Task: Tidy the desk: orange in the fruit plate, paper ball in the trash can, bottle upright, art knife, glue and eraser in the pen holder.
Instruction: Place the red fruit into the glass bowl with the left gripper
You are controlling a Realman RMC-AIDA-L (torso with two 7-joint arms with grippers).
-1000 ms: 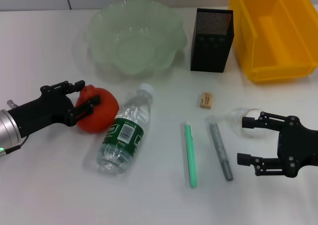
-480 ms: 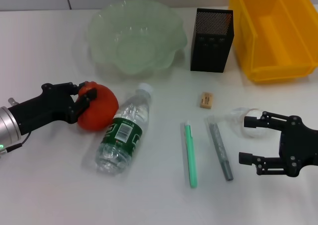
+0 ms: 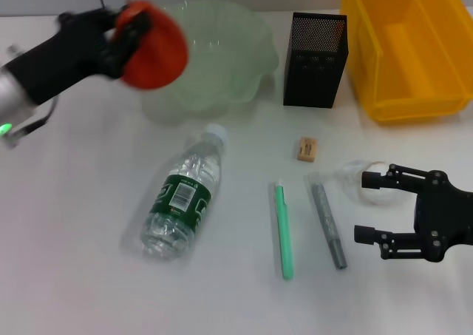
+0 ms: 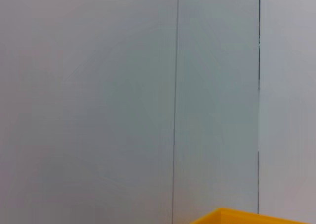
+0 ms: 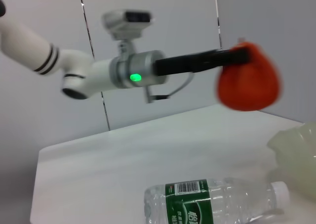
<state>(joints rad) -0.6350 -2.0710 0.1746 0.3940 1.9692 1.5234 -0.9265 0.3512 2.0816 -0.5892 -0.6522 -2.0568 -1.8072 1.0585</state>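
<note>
My left gripper [image 3: 133, 26] is shut on the red-orange orange [image 3: 157, 48] and holds it in the air over the left rim of the pale green fruit plate [image 3: 251, 35]. The right wrist view shows the same orange [image 5: 249, 83] hanging clear of the table. The bottle [image 3: 185, 194] lies on its side, cap toward the plate. The tan eraser [image 3: 307, 149] sits left of my open right gripper [image 3: 368, 206], whose upper finger is beside the pale paper ball [image 3: 358, 177]. A slim green stick [image 3: 283, 231] and a grey stick [image 3: 327, 224] lie between the bottle and that gripper.
The black mesh pen holder [image 3: 314, 50] stands right of the plate. The yellow trash can [image 3: 406, 46] fills the back right corner. The left wrist view shows only a wall and the trash can's edge [image 4: 247, 216].
My left gripper closed on the orange beside the bottle and lifted it up and back to the fruit plate's left rim. The right gripper has barely moved.
</note>
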